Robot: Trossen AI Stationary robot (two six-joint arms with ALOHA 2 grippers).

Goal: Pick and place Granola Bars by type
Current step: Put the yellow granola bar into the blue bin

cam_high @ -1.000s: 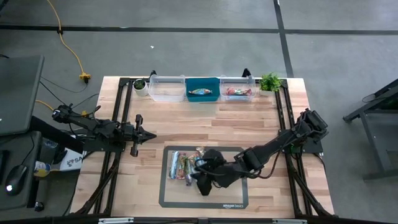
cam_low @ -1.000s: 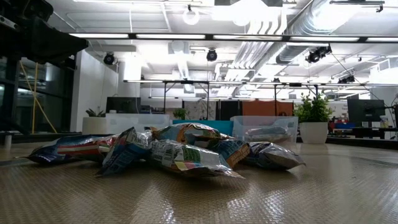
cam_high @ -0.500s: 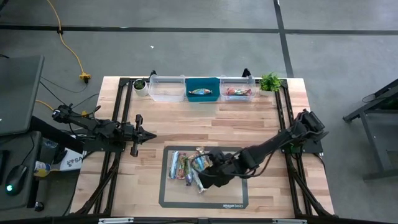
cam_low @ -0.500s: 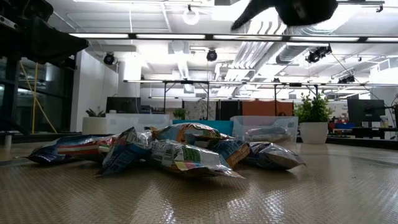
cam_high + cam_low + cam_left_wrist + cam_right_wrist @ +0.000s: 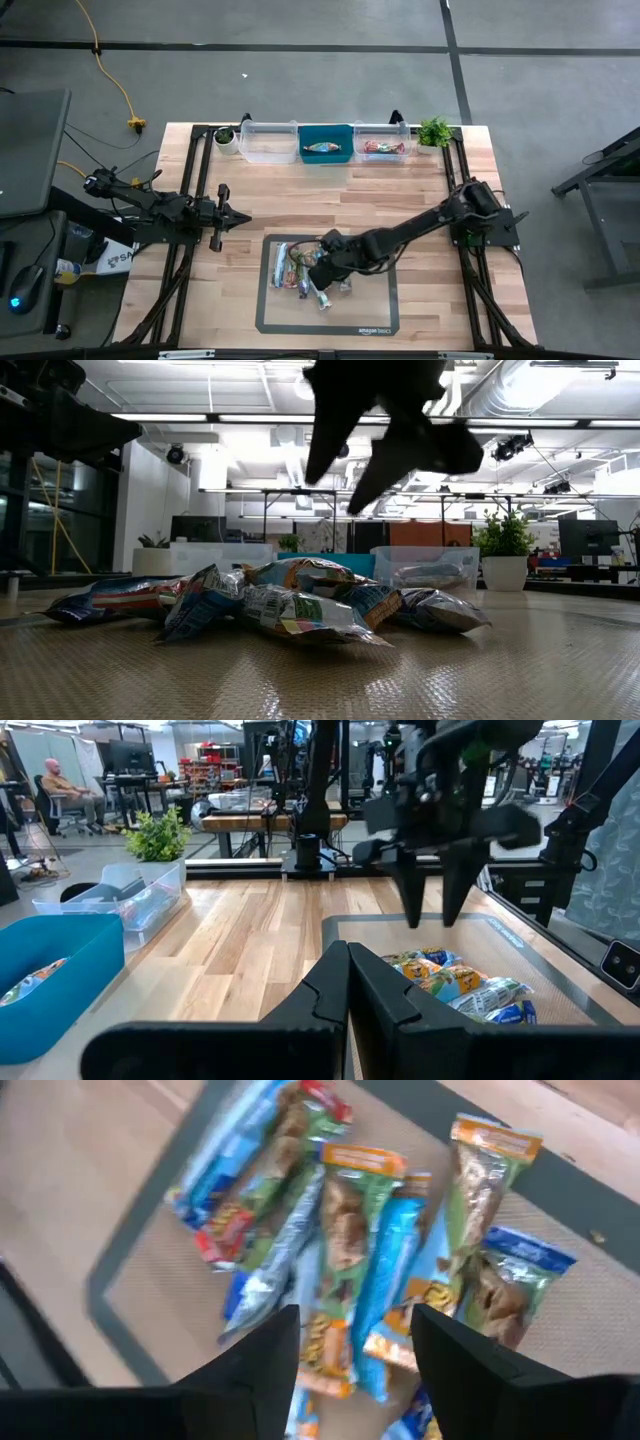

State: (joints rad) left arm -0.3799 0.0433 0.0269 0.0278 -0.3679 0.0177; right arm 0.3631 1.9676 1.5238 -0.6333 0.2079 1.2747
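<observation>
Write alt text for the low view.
The right gripper hangs open above a pile of granola bars on a tan woven mat. Behind stand bins and a potted plant.

right gripper (image 5: 322,272): moved across the mat to directly above the pile of Granola Bars (image 5: 300,268)
fingers (image 5: 325,435): now spread apart, holding nothing

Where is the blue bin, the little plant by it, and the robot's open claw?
blue bin (image 5: 326,133), high view, back rim.
plant (image 5: 435,131), high view, its leaves.
right gripper (image 5: 362,452), low view, between its open fingertips.
</observation>
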